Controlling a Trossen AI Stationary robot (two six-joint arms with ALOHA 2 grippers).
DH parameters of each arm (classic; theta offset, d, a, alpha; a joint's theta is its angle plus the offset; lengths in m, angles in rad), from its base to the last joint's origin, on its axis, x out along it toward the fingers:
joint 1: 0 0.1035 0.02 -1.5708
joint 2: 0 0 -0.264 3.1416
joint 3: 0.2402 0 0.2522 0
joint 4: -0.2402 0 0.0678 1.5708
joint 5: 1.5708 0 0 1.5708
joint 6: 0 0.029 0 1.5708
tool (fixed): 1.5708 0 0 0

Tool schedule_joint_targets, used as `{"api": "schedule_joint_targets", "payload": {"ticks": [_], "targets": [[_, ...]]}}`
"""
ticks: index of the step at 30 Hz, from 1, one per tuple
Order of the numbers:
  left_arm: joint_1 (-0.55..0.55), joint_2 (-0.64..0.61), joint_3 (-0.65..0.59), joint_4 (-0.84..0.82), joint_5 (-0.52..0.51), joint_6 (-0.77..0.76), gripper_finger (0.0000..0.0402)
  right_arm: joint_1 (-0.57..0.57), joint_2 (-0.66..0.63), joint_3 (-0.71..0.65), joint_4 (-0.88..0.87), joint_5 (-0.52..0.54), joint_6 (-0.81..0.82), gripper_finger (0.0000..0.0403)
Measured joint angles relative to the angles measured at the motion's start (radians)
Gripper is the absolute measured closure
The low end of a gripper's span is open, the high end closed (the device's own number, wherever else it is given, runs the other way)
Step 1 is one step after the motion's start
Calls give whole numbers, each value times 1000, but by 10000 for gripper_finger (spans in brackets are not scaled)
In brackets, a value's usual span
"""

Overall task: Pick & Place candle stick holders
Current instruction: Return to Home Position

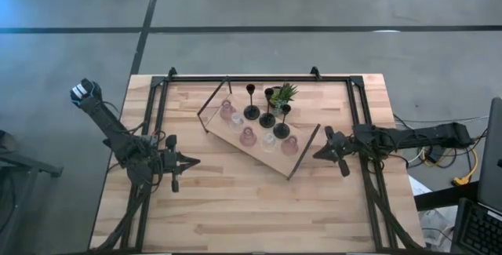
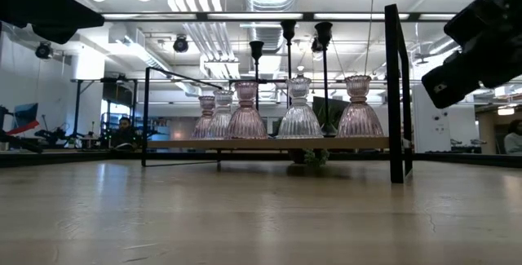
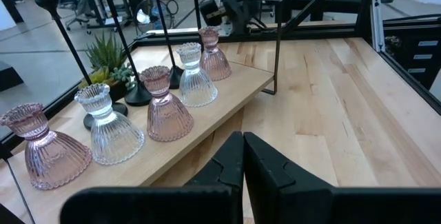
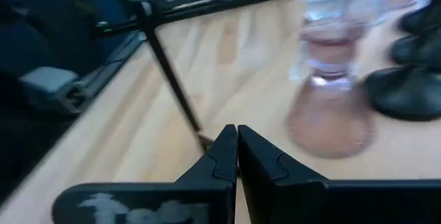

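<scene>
We see the left gripper (image 1: pixel 191 161) pinched together, the right gripper (image 1: pixel 318 154) apparently likewise, flanking the board (image 1: pixel 260 154) of glass cups (image 1: pixel 248 136).

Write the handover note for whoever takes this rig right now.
Left gripper: shut, empty, over the table left of the wooden board.
Right gripper: shut, empty, beside the board's right end.
The board carries five glass cups in a row, with three black holders and the plant behind them.
Done: all eight holders placed, it seems.
Left: park both arms.
</scene>
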Motion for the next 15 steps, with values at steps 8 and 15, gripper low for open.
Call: {"api": "schedule_joint_targets", "payload": {"ticks": [8,15], "targets": [[0,0,0,-3,0,0,388,-2,-173,-15,-60,144,-111,394],[0,0,0,-3,0,0,388,-4,-245,39,-232,268,-184,394]]}}
